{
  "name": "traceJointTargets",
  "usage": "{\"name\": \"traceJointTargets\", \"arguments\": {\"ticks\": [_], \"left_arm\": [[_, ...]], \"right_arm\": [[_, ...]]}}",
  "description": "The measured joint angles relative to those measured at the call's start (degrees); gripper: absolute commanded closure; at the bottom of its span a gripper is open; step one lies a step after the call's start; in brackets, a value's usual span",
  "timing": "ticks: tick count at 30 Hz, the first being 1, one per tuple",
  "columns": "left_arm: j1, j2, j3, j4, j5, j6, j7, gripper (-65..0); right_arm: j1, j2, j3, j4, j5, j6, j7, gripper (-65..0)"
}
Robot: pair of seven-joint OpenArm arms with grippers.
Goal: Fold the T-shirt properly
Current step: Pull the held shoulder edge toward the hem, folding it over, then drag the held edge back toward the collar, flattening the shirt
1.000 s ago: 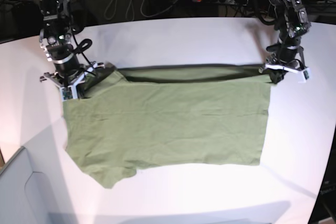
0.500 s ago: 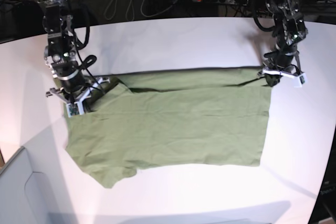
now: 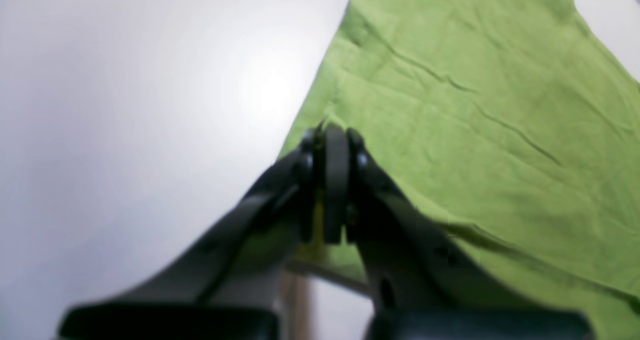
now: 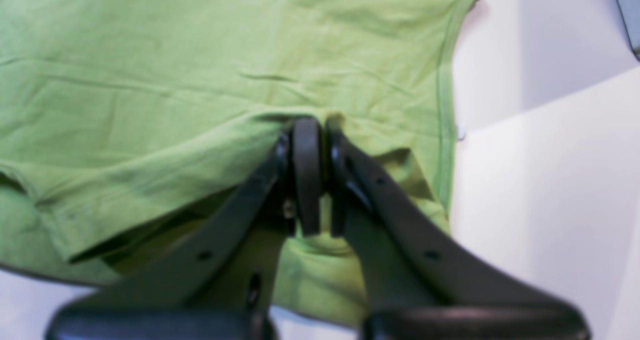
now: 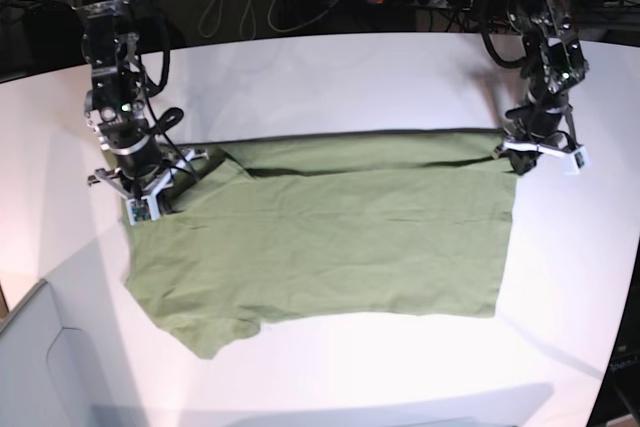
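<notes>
two corner grips, one slack fold

the plain olive-green cotton t-shirt is lying spread on the white round table, its far edge doubling over. the left gripper is pinching a hem corner; the right gripper is clamping cloth near the sleeve. if one arm is outpacing the other, the fold is likely skewing, or thin fabric is slipping free.

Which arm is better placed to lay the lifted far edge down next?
Neither alone: the right gripper and left gripper each pinch an opposite corner of the T-shirt, so both must lower together.
</notes>
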Motion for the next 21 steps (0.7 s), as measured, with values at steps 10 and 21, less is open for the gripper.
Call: {"name": "traceJointTargets", "arguments": {"ticks": [10, 21], "left_arm": [[-0.2, 0.0, -0.1, 0.0, -0.5, 0.0, 0.0, 0.0], [-0.2, 0.3, -0.4, 1.0, -0.6, 0.2, 3.5, -29.5]], "right_arm": [[-0.5, -0.3, 0.1, 0.0, 0.0, 4.0, -0.5, -0.3], [-2.5, -0.3, 5.2, 6.1, 0.1, 10.7, -4.5, -32.1]]}}
